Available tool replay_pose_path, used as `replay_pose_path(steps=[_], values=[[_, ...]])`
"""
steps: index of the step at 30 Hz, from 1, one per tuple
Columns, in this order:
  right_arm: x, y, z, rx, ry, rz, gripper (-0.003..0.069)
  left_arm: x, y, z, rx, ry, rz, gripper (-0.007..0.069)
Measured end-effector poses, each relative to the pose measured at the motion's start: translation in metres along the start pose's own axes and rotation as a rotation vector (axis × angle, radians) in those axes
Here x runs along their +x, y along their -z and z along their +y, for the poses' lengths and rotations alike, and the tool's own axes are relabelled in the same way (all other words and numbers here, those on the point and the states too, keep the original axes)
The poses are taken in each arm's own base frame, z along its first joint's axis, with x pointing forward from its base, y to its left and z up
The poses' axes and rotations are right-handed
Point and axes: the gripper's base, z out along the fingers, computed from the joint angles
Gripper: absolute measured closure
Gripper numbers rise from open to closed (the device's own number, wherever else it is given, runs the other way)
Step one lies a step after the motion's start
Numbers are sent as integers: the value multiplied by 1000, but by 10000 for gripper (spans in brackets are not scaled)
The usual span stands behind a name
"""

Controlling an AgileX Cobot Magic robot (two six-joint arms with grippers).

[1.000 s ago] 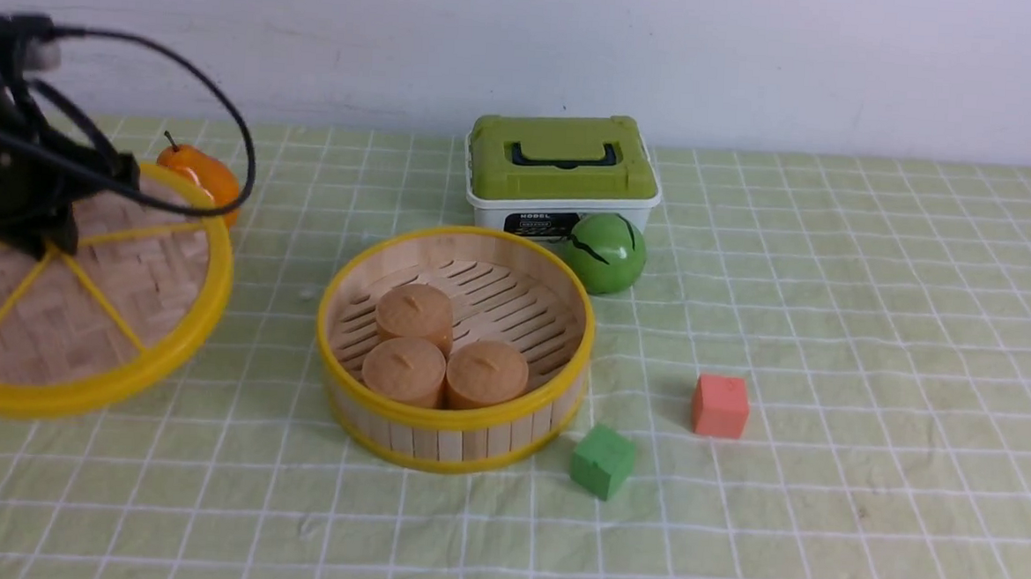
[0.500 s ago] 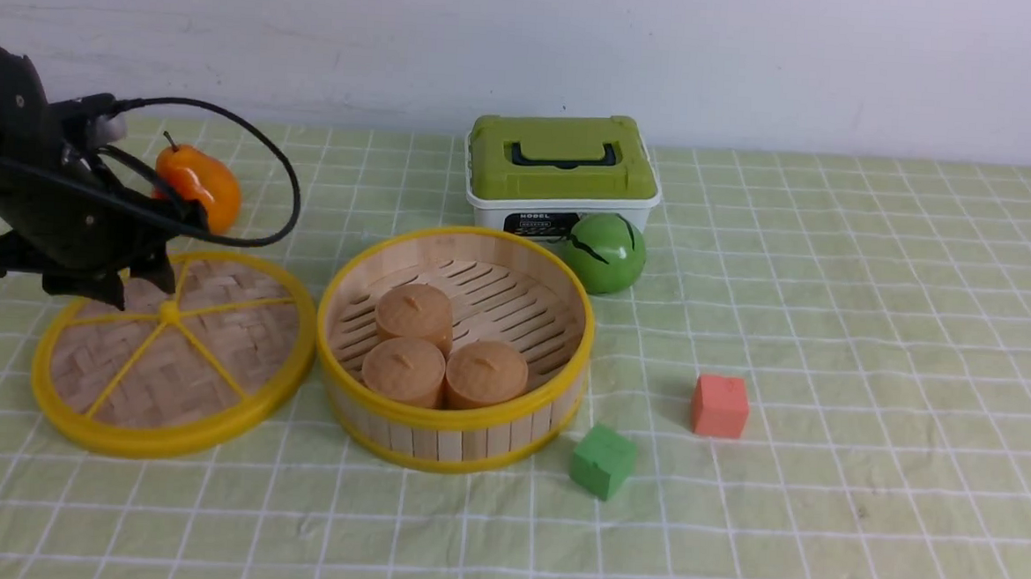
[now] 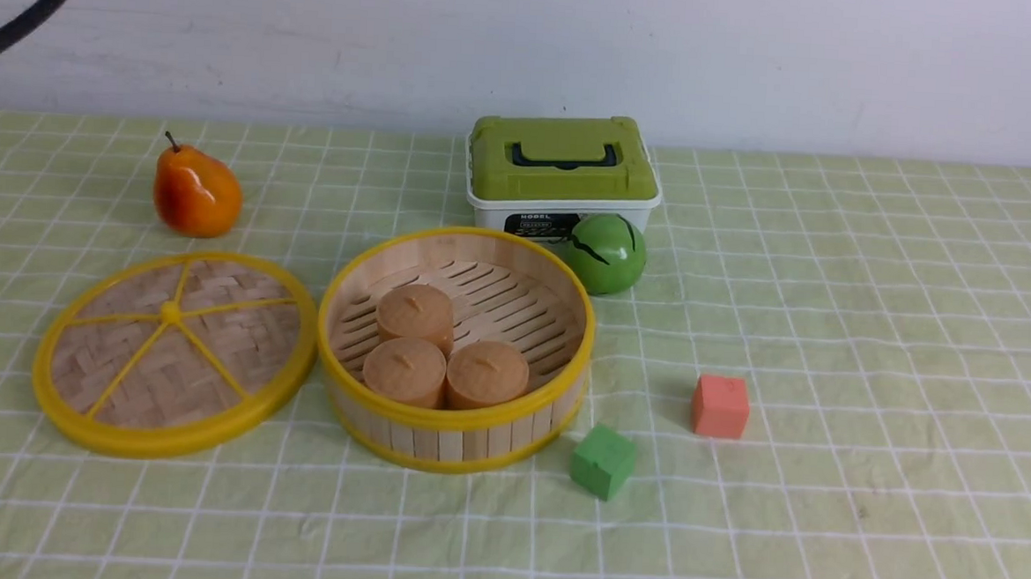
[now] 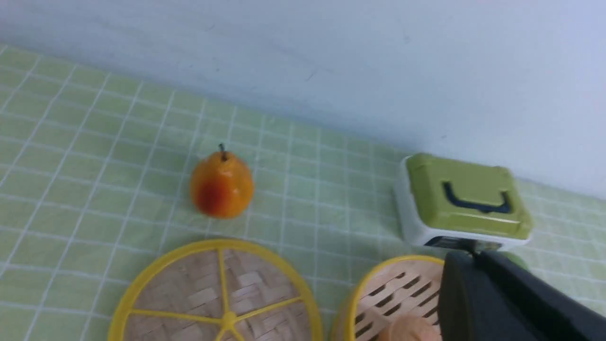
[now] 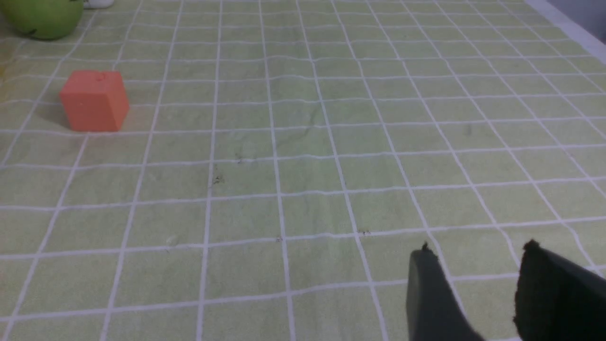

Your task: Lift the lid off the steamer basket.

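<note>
A checked cloth covers the tabletop (image 3: 820,535) before a pale wall (image 3: 801,66). Lid (image 4: 165,289) and steamer basket (image 4: 350,317) lie away from the closed, empty left jaws (image 4: 468,258); the right jaws (image 5: 478,246) stand open.

the cloth (image 3: 883,344) lies bare across its right side, from the red block (image 3: 720,407) to the edge, so a hand could pass freely there. the lid (image 3: 177,356) sits close against the basket (image 3: 450,438), blocking any way between them. behind the basket, the ball (image 3: 606,253) and box (image 3: 563,164) stand in the way; the green block (image 3: 603,461) crowds its near right side.
</note>
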Motion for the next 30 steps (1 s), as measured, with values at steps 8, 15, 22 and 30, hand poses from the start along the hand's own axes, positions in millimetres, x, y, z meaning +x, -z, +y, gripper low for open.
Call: replay_pose_path(steps=[8, 15, 22, 30], values=[[0, 0, 0, 0, 0, 0, 416, 70, 62, 15, 69, -52, -303, 637], [0, 0, 0, 0, 0, 0, 416, 135, 81, 30, 74, -256, -338, 637], [0, 0, 0, 0, 0, 0, 416, 179, 77, 32, 204, -347, -242, 637], [0, 0, 0, 0, 0, 0, 416, 209, 65, 38, 228, -364, -106, 637]])
